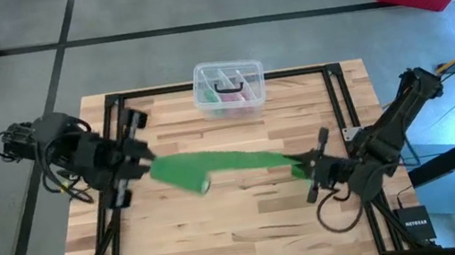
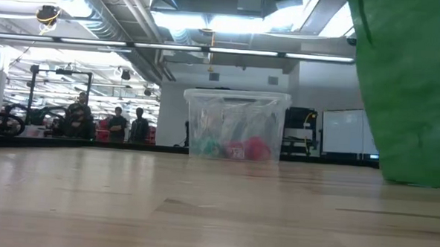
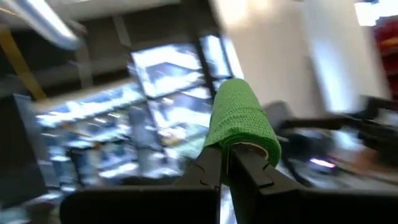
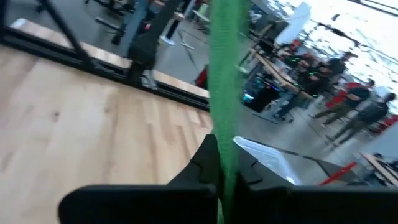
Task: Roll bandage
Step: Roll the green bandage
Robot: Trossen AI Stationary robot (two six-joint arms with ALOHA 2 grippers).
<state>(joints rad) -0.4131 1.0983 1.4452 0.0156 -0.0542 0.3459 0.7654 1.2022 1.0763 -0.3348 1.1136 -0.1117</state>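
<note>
The bright green bandage (image 1: 233,161) spans above the table between my two grippers. Its rolled part (image 1: 182,176) is a short cylinder at the left end; a flat strip runs from it to the right. My left gripper (image 1: 142,163) is shut on the roll, which also shows in the left wrist view (image 3: 239,118). My right gripper (image 1: 306,168) is shut on the strip's free end (image 4: 225,74). In the low view the green fabric (image 2: 407,87) fills the right side, close to the camera. My left gripper pinches the near end of the roll (image 3: 249,148) between its two fingers (image 3: 211,171), where a pale core shows. The fingers lie along the roll, coming level from the table's left. The roll is lifted clear of the table. My right gripper pinches the flat strip (image 4: 225,146) between its two fingers, with the strip edge-on in the gap. It comes from the table's right. The strip runs straight away from the fingers toward the roll and looks taut.
A clear plastic box (image 1: 229,86) with pink and green items stands at the table's far middle; it also shows in the low view (image 2: 235,124). A black frame (image 1: 331,94) edges the wooden top. People stand far off in the room (image 2: 116,123).
</note>
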